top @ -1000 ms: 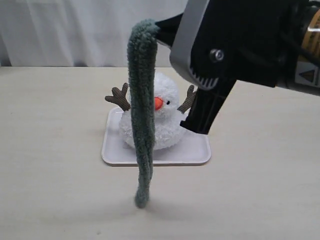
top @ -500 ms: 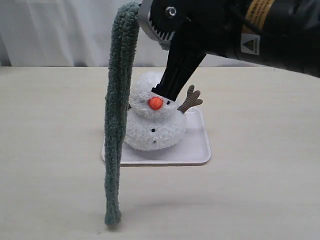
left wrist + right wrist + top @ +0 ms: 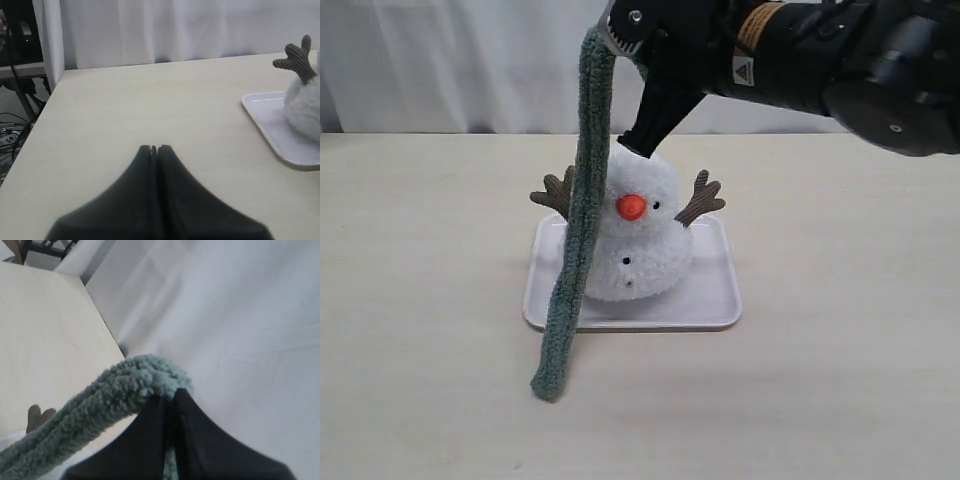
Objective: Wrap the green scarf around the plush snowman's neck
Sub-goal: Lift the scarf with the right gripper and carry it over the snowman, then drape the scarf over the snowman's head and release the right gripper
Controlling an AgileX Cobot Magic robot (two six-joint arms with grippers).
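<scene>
Currently, we see a pale tabletop (image 3: 420, 400) backed by a white curtain (image 3: 470, 60), with free surface all round the white tray (image 3: 715, 312) carrying the plush snowman (image 3: 645, 250). Our right jaws clamp the green scarf (image 3: 582, 200), which hangs in front of the snowman past the tray's front edge. Our left jaws are pressed together, empty.

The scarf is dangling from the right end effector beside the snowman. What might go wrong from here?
1. The green scarf hangs in one long strand from the shut right end effector, all on one side of the plush snowman; a sweep may drape it over the head and miss the snowman's neck.
2. Nothing holds the snowman on the white tray; a dragging scarf might tip it.
</scene>
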